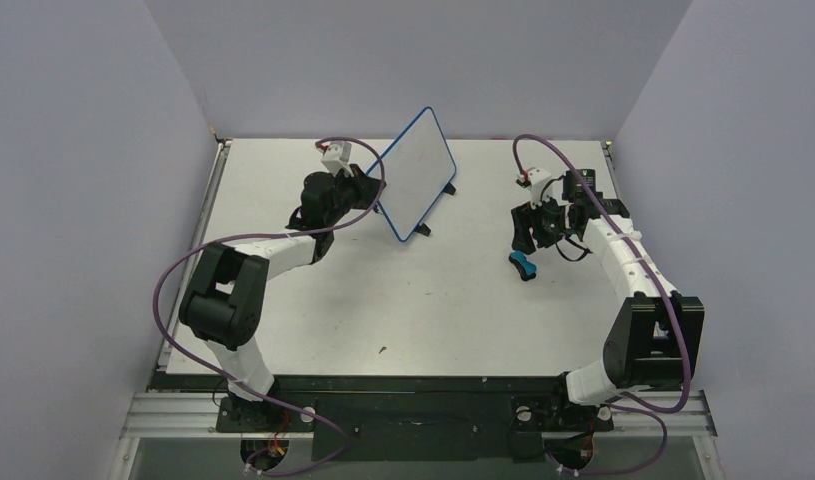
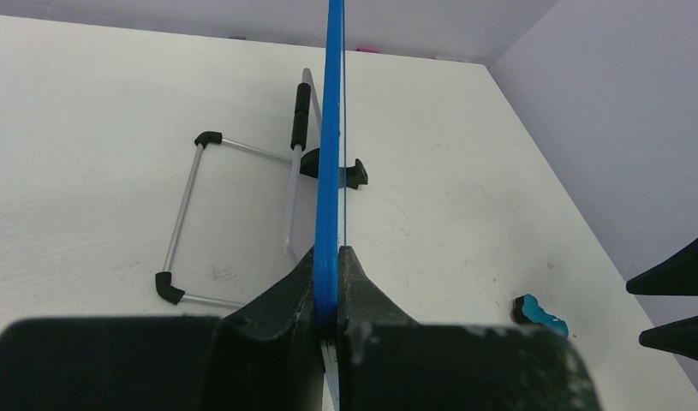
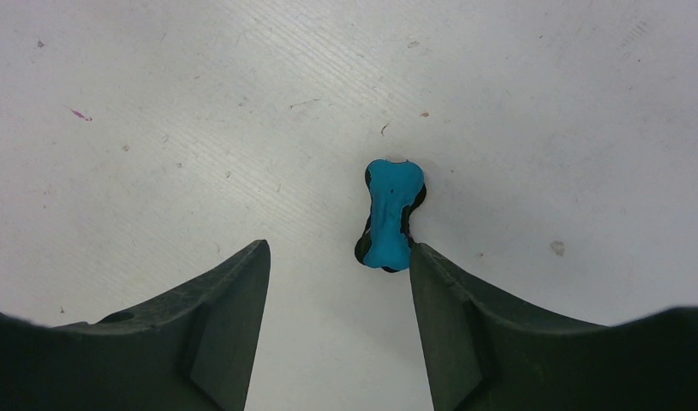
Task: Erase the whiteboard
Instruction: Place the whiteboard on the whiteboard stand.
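A blue-framed whiteboard [image 1: 415,171] stands tilted on a wire stand at the table's back middle. My left gripper [image 1: 368,193] is shut on its left edge; in the left wrist view the blue frame [image 2: 331,154] runs edge-on between the closed fingers, gripper [image 2: 335,257]. A small blue bone-shaped eraser [image 1: 523,265] lies flat on the table at right. My right gripper [image 1: 535,235] is open and empty just above it; in the right wrist view the eraser [image 3: 390,214] lies just beyond the right fingertip, gripper [image 3: 338,250].
The wire stand [image 2: 191,214] with black rubber corners lies behind the board. The table's right edge meets the grey wall [image 2: 619,128]. My right gripper's fingertips [image 2: 679,295] show at the right of the left wrist view.
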### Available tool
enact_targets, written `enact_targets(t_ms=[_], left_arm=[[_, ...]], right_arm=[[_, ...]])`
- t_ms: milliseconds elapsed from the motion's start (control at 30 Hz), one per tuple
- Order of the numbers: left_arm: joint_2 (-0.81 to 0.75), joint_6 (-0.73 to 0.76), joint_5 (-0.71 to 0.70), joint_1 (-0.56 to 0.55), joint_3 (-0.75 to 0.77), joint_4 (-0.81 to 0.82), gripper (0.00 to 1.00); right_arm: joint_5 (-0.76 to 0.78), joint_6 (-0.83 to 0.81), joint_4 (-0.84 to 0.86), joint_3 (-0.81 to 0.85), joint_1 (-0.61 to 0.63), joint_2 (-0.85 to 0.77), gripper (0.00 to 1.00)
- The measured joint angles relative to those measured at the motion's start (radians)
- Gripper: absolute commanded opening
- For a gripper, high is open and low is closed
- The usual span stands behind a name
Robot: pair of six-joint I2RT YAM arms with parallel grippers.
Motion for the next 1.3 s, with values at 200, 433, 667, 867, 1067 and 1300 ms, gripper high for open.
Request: enact_targets(t_ms=[200,433,667,867,1067,1300], left_arm=[[0.013,-0.005,0.0,0.0,0.0,0.019,0.22],[0.016,-0.022,0.0,0.0,-0.001,0.024,0.3],[0.016,-0.014,0.0,0.0,-0.02,0.039,0.37],[0.012,0.004,-0.001,0.0,-0.045,0.04,0.45],[-0.068,0.033,-0.013,0.014,-0.046,-0.018,0.5],[-0.232,0.064,-0.019,0.047,-0.047,-0.072,0.54]], right_arm=[[0.0,0.0,-0.001,0.0,0.0,0.0,0.57],[0.0,-0.001,-0.004,0.0,0.0,0.0,0.57],[0.0,-0.001,-0.006,0.0,0.0,0.0,0.57],[0.0,-0.001,-0.006,0.0,0.0,0.0,0.57],[0.0,-0.002,-0.007,0.0,0.0,0.0,0.57],[0.001,-0.003,-0.006,0.0,0.0,0.0,0.57]])
